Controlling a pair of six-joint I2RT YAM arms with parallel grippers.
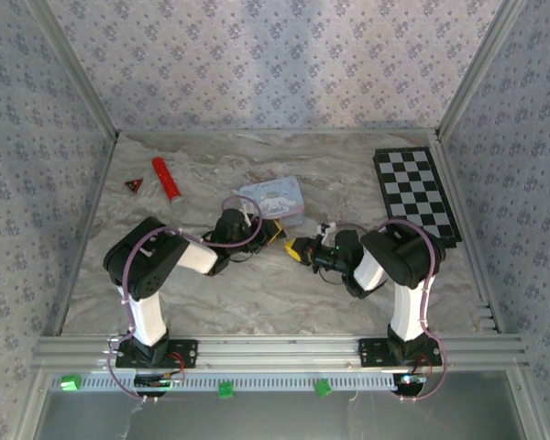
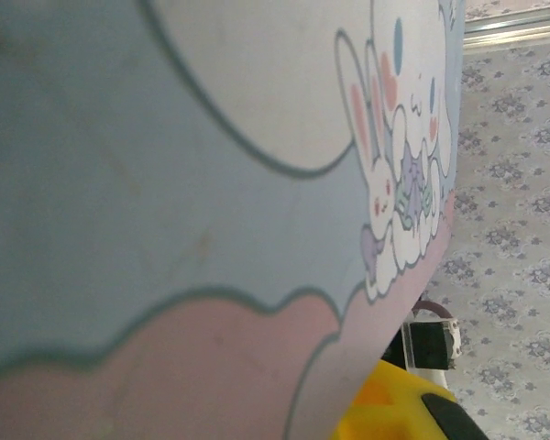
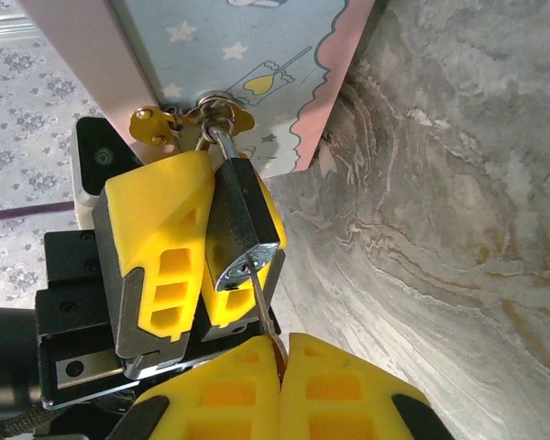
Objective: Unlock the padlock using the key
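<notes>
Top external: both arms are reaching over the table (image 1: 257, 298). The left gripper (image 1: 271, 235) and the right gripper (image 1: 299, 247) are meeting tip to tip just in front of the pale blue tin (image 1: 277, 200). A red cylinder (image 1: 167, 178) and a small triangle (image 1: 133, 186) are lying at far left, well apart from the tin. A checkerboard (image 1: 417, 194) is lying at far right.

Left wrist: the tin's cartoon-printed lid is sitting close to the lens. Grip is not readable here.

Right wrist: the padlock (image 3: 243, 229) is hanging by its shackle from the tin's brass hasp (image 3: 179, 124). The left gripper's yellow fingers (image 3: 156, 247) are clamping the padlock body from both sides. The key (image 3: 259, 298) is sitting with its tip in the keyhole on the padlock's end face. The right gripper's fingers (image 3: 339, 385) are pressing together, pinching the key's head.
</notes>
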